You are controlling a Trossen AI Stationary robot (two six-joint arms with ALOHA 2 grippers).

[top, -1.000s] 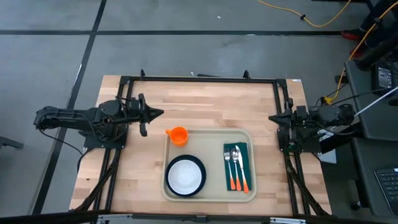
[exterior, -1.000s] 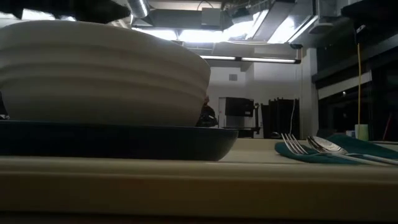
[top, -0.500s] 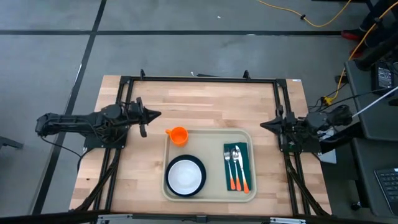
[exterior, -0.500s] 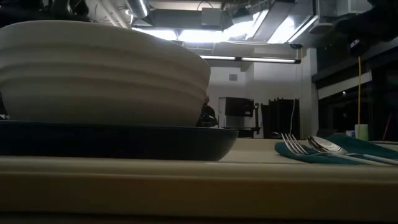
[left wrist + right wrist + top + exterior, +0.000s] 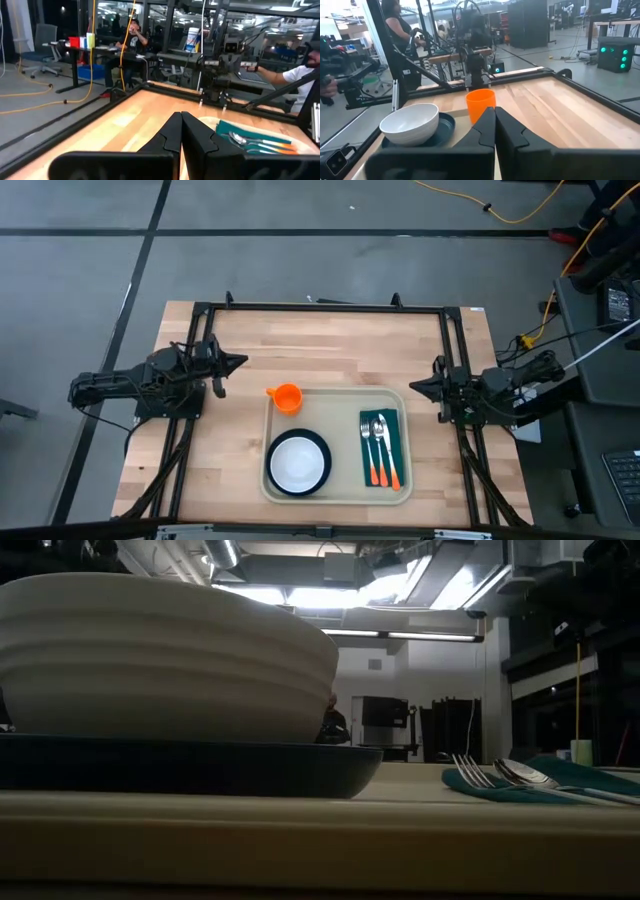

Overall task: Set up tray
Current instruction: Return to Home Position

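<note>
The beige tray [image 5: 340, 398] lies on the wooden table near its front edge. On it a white bowl [image 5: 297, 462] sits on a dark teal plate [image 5: 324, 468], and a fork, spoon and knife [image 5: 380, 450] lie on a teal napkin [image 5: 393, 420]. An orange cup [image 5: 287, 397] stands at the tray's far left corner. My left gripper [image 5: 242, 361] is shut at the table's left side, pointing level at the middle. My right gripper [image 5: 414, 384] is shut at the right side, pointing level toward the tray. Neither holds anything.
A black metal frame [image 5: 320, 307] runs round the table's edges. Bare wood [image 5: 340, 345] lies between the tray and the far edge. People sit at desks [image 5: 132, 35] in the room beyond the table.
Both arms have sunk lower: the left gripper toward the left edge, the right gripper down and slightly inward beside the tray's far right corner. Both stay shut. The things on the tray have kept still.
</note>
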